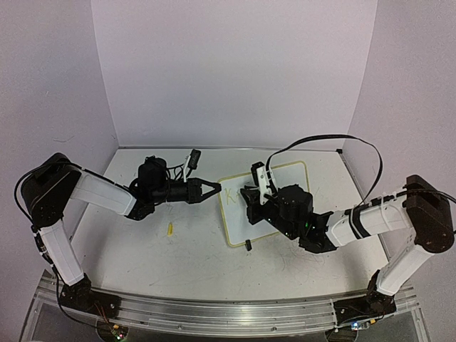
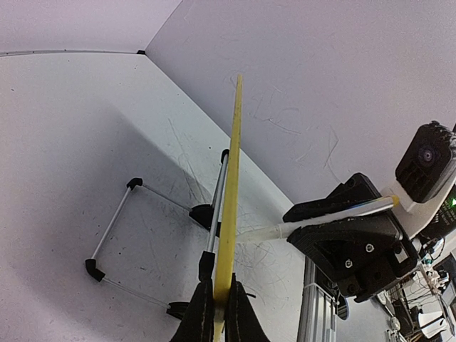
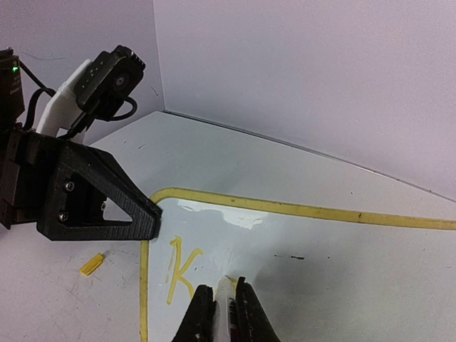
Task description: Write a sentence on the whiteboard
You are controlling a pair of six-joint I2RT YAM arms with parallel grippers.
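**Overhead and wrist views.** The scuffed white tabletop [image 1: 142, 249] carried everything, with pale walls [image 1: 235, 71] on its left, far and right sides.

Slightly right of its centre lay the small rectangular whiteboard with rounded corners and a thin yellow-green rim [image 1: 236, 222]. One black clip foot showed at the board's near edge.

My left gripper [image 1: 212, 189] reached in from the left, its jaws pressed together on the board's left rim. The left wrist view showed the board edge-on, running up from between my fingers [image 2: 201, 319]. A wire stand with black feet [image 2: 92, 269] lay to one side of it.

My right gripper [image 1: 249, 198] came in from the right over the board. Its jaws were clamped on a whitish marker with a yellow end [image 2: 271, 230]. The marker's tip stood at the board's surface just right of the writing, though I could not tell whether it touched.

Of the sentence, only a pale yellow-green handwritten letter K [image 3: 179, 274] and the start of a second letter right of it were visible, near the board's far left corner.

A small yellow piece [image 1: 170, 229] lay on the tabletop left of the board and apart from it, on the near side of my left gripper.
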